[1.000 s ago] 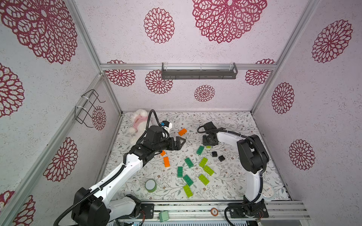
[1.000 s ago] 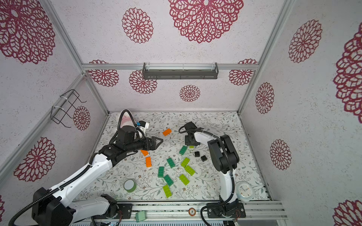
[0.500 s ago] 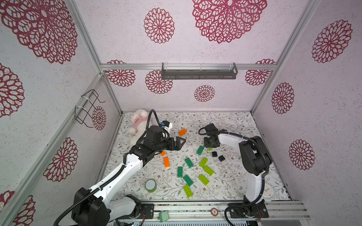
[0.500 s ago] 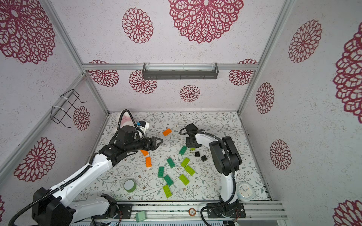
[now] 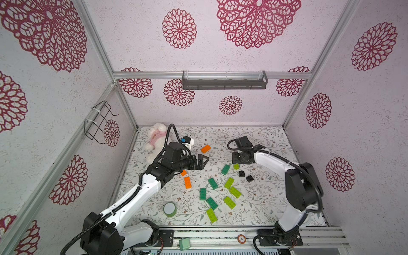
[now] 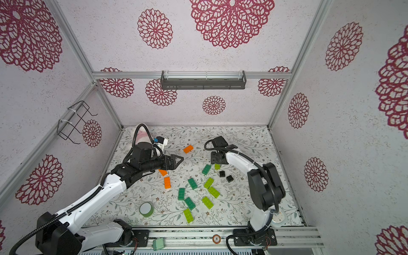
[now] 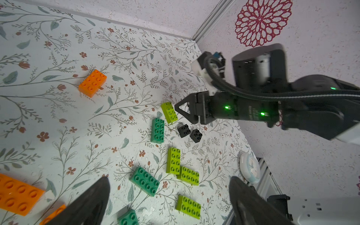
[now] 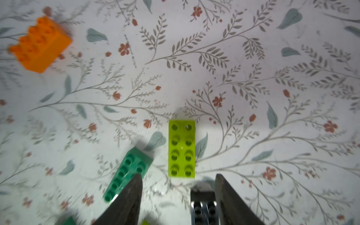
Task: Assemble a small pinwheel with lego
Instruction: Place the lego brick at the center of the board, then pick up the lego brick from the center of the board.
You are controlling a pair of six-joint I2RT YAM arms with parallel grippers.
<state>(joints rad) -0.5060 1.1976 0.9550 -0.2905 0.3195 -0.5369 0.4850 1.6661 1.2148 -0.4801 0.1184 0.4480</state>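
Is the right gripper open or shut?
Open: the right gripper shows fingers apart in its wrist view; the lime brick lies flat on the table beyond their tips, untouched.

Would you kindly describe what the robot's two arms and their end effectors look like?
The left arm and right arm have white shells, black joints and black ribbed cable hoses. The left end effector and right end effector have black triangular open-frame fingers. Green lights glow on the right wrist.
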